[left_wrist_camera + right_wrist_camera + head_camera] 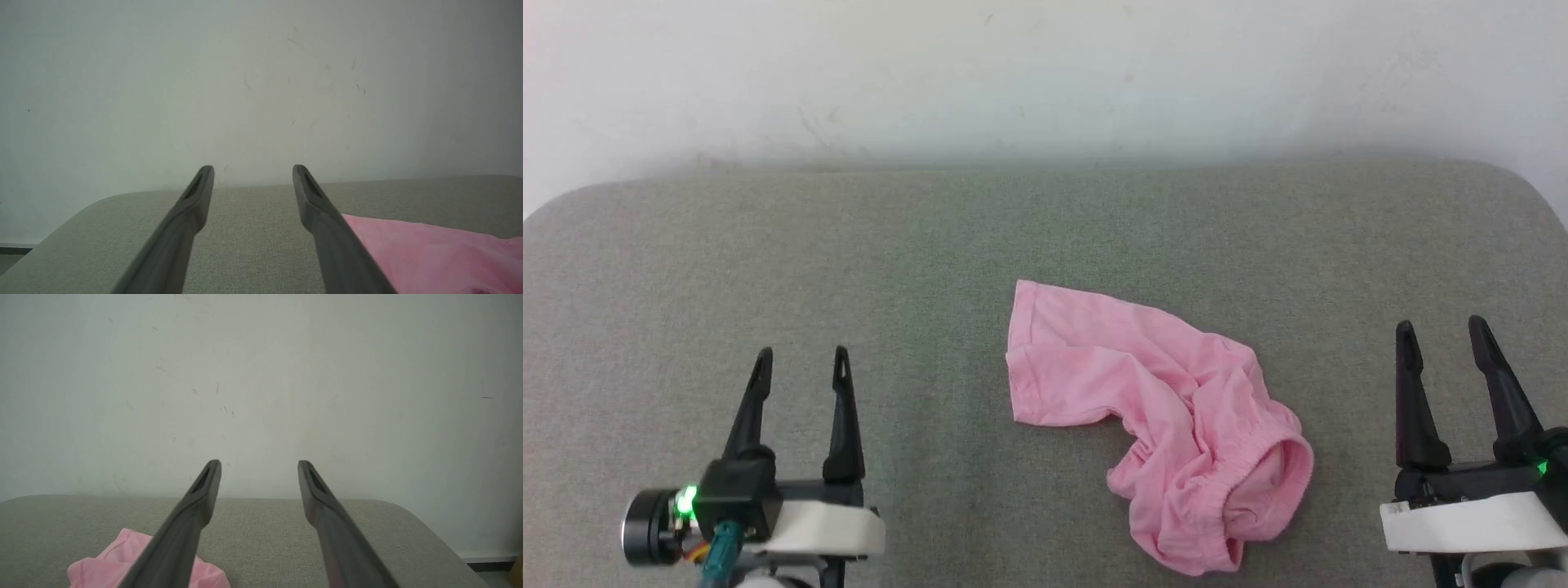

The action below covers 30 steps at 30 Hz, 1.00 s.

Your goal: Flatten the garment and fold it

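Observation:
The garment point(1156, 416) is a light-pink crumpled piece lying on the grey padded surface point(768, 261), right of centre, with its gathered waistband bunched at the lower right and a hemmed edge at the upper left. My left gripper point(802, 358) stands open at the lower left, well apart from the garment, nothing between its fingers. My right gripper point(1444, 328) stands open at the lower right, a short way right of the garment. In the left wrist view the garment point(433, 253) lies to the right of my open gripper point(253, 168). In the right wrist view the garment point(110, 563) lies left of my open gripper point(259, 463).
A pale wall point(1045, 73) rises right behind the padded surface's far edge. The surface has rounded corners at the far left point(572, 200) and far right point(1515, 175). Bare grey cloth spreads around the garment on all sides.

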Motion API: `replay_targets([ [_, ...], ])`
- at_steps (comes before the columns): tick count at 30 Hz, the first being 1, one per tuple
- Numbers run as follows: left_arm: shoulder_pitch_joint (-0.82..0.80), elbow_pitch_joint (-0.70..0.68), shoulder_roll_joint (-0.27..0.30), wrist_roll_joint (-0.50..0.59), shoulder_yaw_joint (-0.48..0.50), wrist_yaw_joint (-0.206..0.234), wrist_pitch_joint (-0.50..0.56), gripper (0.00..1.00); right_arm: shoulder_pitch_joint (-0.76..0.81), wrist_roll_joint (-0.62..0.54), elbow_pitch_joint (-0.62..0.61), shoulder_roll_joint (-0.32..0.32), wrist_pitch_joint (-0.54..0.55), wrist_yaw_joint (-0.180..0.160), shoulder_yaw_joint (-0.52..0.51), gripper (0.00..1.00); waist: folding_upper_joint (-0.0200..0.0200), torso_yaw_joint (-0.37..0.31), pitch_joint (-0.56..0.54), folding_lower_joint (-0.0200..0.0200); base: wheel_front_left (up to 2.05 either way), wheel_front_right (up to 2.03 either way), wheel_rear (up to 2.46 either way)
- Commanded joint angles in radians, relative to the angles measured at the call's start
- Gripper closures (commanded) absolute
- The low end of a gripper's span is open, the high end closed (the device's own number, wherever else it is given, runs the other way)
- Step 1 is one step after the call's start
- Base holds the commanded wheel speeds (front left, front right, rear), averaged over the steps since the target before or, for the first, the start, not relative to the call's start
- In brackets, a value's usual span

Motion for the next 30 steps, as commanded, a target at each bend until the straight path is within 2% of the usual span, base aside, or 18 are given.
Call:
replay_targets([
  [1,-0.032,0.0,-0.005,0.016,0.011,-0.027,-0.005,0.0,0.001,0.005,0.0,0.002,-0.005,-0.002,0.0,0.0,-0.0001,-0.001,0.005,0.0001,0.0,0.0,0.0],
  [6,-0.217,0.064,0.019,0.041,0.0,-0.138,-0.005,0.0,-0.025,-0.003,-0.007,0.002,-0.005,-0.002,0.006,0.0,-0.0001,-0.012,0.024,0.0001,0.0,0.0,0.0],
  [10,-0.407,0.285,0.051,0.043,-0.049,-0.233,-0.004,0.0,-0.041,-0.007,-0.014,0.002,-0.005,-0.002,0.01,0.0,-0.0001,-0.034,0.045,0.0001,0.0,0.0,0.0],
  [14,-0.625,0.524,0.065,0.019,-0.135,-0.277,0.099,0.0,-0.056,-0.007,-0.017,0.002,-0.005,-0.002,0.014,0.0,-0.0001,-0.065,0.076,0.0001,0.0,0.0,0.0],
  [16,-0.674,0.573,0.067,0.008,-0.164,-0.281,0.136,0.0,-0.061,-0.006,-0.018,0.002,-0.005,-0.002,0.014,0.0,-0.0001,-0.073,0.084,0.0001,0.0,0.0,0.0],
  [18,-0.762,0.655,0.068,-0.036,-0.257,-0.284,0.214,0.0,-0.07,-0.004,-0.019,0.002,-0.005,-0.002,0.016,0.0,-0.0001,-0.09,0.104,0.0001,0.0,0.0,0.0],
  [23,-0.931,0.784,0.115,-0.253,-0.538,-0.285,0.447,0.0,-0.106,0.004,-0.024,0.002,-0.005,-0.002,0.024,0.0,-0.0001,-0.138,0.163,0.0001,0.0,0.0,0.0],
  [26,-1.009,0.791,0.158,-0.38,-0.703,-0.285,0.58,0.0,-0.129,0.011,-0.024,0.002,-0.005,-0.002,0.023,0.0,-0.0001,-0.163,0.201,0.0001,0.0,0.0,0.0],
  [28,-1.09,0.779,0.214,-0.545,-0.872,-0.285,0.746,0.0,-0.156,0.021,-0.025,0.002,-0.005,-0.002,0.031,0.0,-0.0001,-0.195,0.246,0.0001,0.0,0.0,0.0],
  [30,-1.127,0.77,0.246,-0.605,-0.942,-0.285,0.823,0.0,-0.172,0.027,-0.022,0.002,-0.005,-0.002,0.042,0.0,-0.0001,-0.216,0.267,0.0001,0.0,0.0,0.0],
])
